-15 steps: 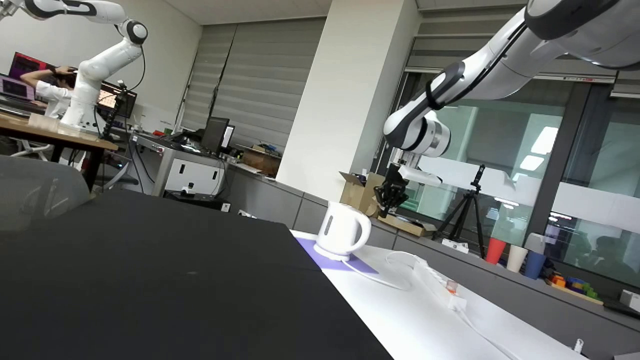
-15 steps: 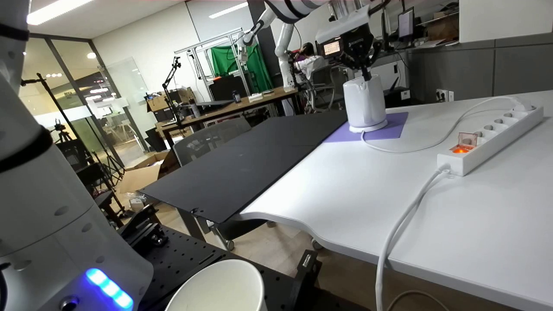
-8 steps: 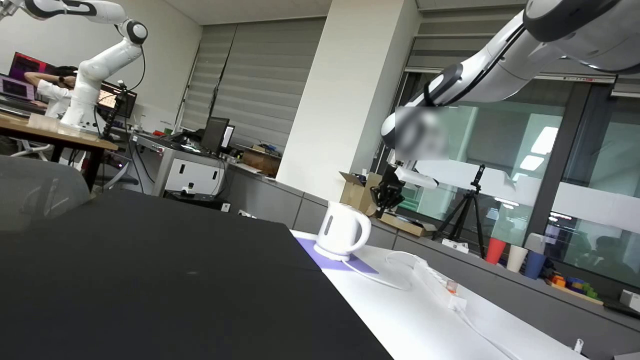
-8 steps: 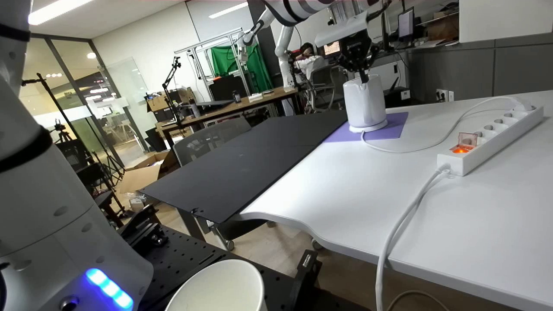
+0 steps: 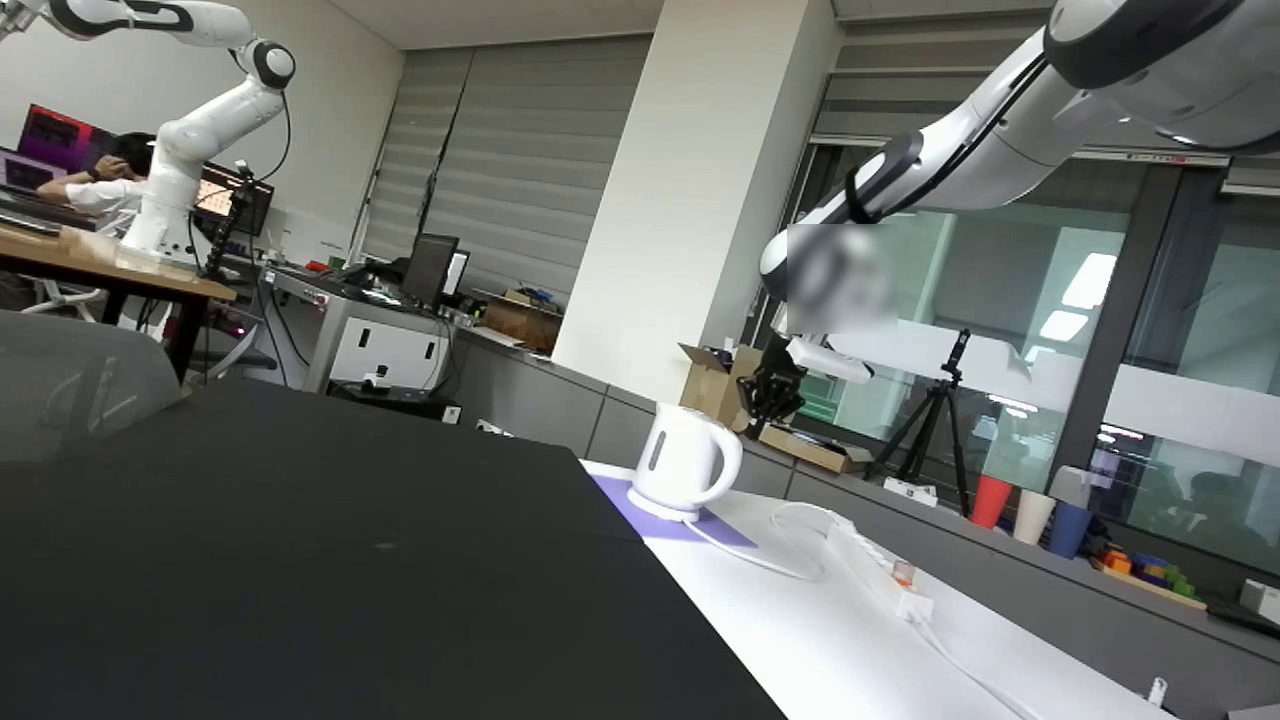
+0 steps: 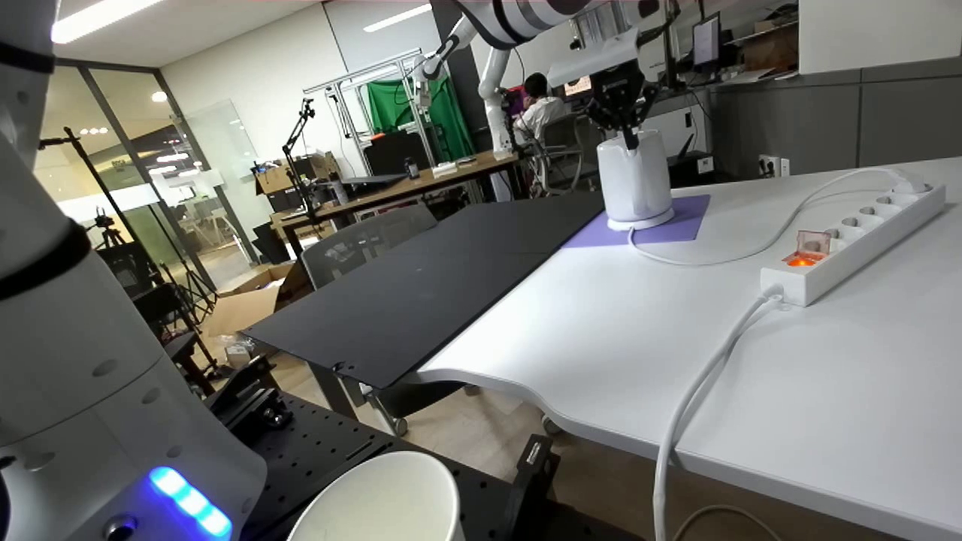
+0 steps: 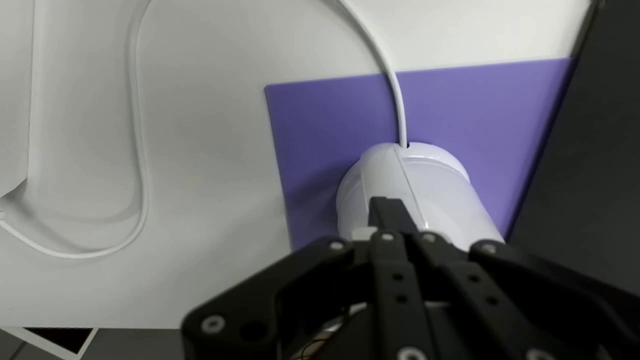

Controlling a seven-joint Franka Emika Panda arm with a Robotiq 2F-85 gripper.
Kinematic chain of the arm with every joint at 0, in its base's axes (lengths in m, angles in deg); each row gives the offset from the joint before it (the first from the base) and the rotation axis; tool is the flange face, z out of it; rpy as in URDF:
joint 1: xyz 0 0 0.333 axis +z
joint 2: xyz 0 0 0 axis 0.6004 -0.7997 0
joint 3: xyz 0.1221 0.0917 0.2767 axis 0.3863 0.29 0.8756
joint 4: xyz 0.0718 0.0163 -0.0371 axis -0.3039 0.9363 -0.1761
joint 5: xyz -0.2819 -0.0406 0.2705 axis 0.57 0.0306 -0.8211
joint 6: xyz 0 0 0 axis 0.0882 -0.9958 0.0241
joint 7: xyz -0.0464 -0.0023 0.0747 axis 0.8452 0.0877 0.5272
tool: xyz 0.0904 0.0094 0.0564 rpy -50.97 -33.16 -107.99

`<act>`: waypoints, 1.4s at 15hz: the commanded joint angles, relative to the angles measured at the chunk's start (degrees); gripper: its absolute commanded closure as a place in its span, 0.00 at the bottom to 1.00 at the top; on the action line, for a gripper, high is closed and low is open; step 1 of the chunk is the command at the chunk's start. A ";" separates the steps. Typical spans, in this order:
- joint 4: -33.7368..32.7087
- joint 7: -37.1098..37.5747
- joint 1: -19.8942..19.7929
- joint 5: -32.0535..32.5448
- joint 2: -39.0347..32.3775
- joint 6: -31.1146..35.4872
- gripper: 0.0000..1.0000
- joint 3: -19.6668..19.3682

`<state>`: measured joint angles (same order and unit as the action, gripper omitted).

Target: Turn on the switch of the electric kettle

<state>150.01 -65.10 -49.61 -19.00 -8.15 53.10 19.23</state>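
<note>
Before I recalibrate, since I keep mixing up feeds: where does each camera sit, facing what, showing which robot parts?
Wrist view: right behind the tool, facing down at the kettle and purple mat; only the tool shows.
An exterior view: low above the black board, facing the pillar and windows; arm and tool show.
An exterior view: beside the robot's base, facing along the table; base, arm and tool show.
Both exterior views share the kettle and power strip.

The kettle stands on the mat, which lies on the table beside the panel. In an exterior view, the power strip lies right of the kettle. The gripper is near the handle; contact cannot be confirmed.
</note>
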 commanded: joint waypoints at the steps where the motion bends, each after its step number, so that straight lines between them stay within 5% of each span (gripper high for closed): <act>1: -1.98 -0.87 -1.13 -1.05 -1.15 -0.18 1.00 1.05; 21: -2.10 -4.92 -2.62 -2.93 -3.00 2.89 1.00 3.44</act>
<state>150.00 -68.52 -51.23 -21.13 -9.65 55.69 21.59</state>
